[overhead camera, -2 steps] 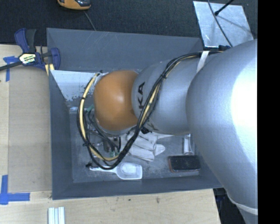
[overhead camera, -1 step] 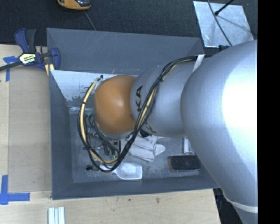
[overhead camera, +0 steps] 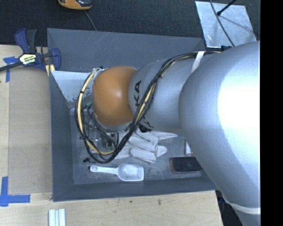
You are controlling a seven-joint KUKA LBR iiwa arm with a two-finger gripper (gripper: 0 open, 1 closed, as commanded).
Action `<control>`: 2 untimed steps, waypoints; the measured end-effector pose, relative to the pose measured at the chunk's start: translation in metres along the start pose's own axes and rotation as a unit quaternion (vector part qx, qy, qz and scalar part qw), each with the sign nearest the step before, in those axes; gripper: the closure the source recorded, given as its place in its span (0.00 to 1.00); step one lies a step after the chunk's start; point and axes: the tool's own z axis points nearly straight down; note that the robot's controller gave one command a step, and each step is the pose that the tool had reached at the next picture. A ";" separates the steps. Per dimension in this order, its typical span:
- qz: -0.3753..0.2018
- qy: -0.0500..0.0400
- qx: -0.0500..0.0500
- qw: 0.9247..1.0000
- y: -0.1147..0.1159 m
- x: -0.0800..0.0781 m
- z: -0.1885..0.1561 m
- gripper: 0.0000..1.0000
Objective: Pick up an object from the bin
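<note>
Just one camera, up above the gripper (overhead camera: 101, 139) and a bit off to one side, looking down close into the bin (overhead camera: 62, 132).

Behind the bin (overhead camera: 128, 44) lies a dark, nearly black floor (overhead camera: 132, 15). A yellow-and-black item (overhead camera: 75, 3) sits at the top edge, cut off there, and a thin cord (overhead camera: 91, 21) runs from it toward the bin's far rim. At top right a pale crumpled sheet (overhead camera: 225, 24) catches the light, with thin dark rods (overhead camera: 218, 14) crossing it. A light wooden top (overhead camera: 141, 209) lies in front of the bin, bearing a white ribbed strip (overhead camera: 57, 216) at its left
</note>
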 end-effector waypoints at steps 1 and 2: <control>-0.009 0.000 0.000 1.000 -0.033 0.014 0.014 0.00; -0.021 0.005 0.002 1.000 -0.054 0.043 -0.030 0.00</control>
